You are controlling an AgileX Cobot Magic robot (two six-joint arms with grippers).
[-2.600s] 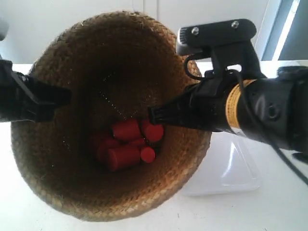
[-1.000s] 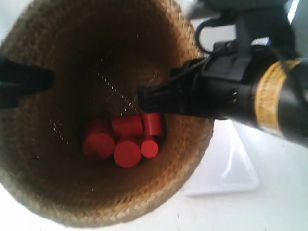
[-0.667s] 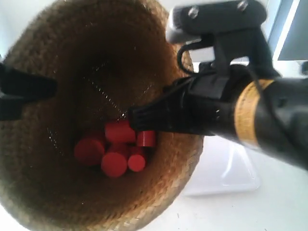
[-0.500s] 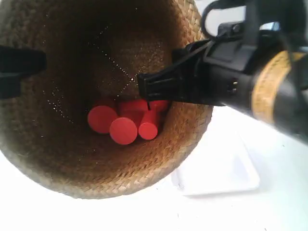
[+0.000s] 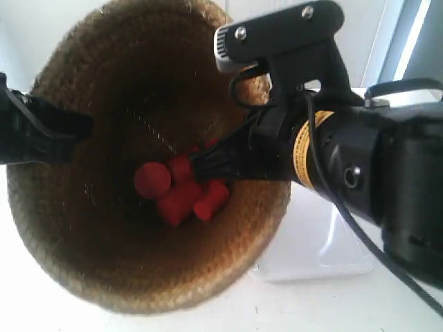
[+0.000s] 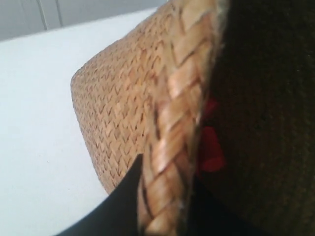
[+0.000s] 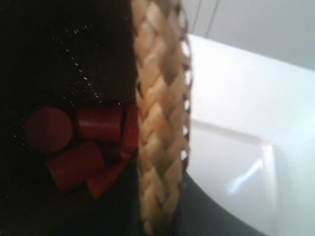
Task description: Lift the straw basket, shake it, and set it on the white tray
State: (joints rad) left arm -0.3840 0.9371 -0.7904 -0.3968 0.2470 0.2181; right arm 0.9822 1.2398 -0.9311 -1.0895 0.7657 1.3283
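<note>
the straw basket (image 5: 138,263) is up off the counter (image 5: 387,304), tilted differently than half a second ago, and the red cylinders (image 5: 181,194) inside have tumbled into a new pile, so i'd say it's mid-shake. left end effector (image 6: 165,211) and right end effector (image 7: 157,221) both pinch its braided rim. the white tray (image 5: 325,249) waits below, partly hidden.

Prob. lab: robot arm (image 5: 387,173), white tabletop (image 5: 311,310), bare wall (image 5: 363,34).

Blk arm (image 5: 374,173), yellow band (image 5: 302,159), screws (image 5: 306,12), cable (image 5: 344,213)
</note>
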